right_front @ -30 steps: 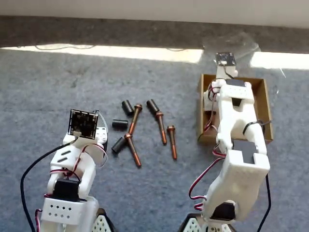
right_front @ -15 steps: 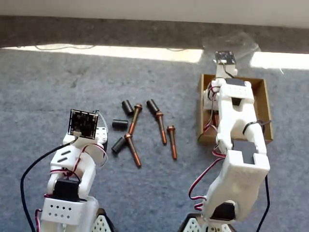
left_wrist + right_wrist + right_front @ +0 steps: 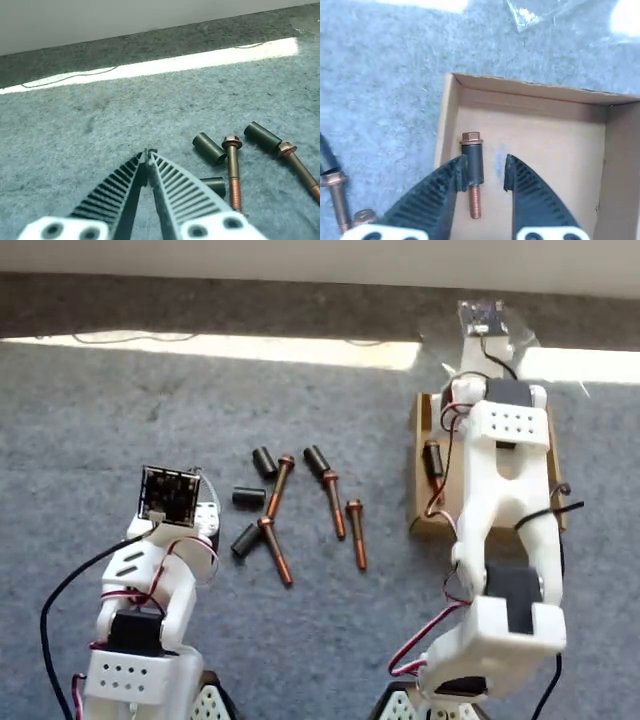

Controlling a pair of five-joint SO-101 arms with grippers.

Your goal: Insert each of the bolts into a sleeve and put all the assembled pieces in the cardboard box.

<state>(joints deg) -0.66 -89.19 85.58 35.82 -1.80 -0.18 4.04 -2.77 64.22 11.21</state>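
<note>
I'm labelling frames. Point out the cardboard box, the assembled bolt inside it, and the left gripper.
cardboard box (image 3: 530, 100), right wrist view, bare inner wall.
assembled bolt (image 3: 475, 165), right wrist view, its black sleeve.
left gripper (image 3: 148, 151), left wrist view, between its tips.

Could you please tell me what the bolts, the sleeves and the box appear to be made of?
Bolts: likely metal, with a coppery sheen and threaded shanks. Sleeves: dark matte tubes, perhaps rubber or blackened metal; unclear. Box: brown cardboard, matte, with raw-edged walls.

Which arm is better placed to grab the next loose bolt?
Left. The left gripper, shut, sits close to a loose bolt and sleeve; the right gripper is open over the assembled piece in the cardboard box.
</note>
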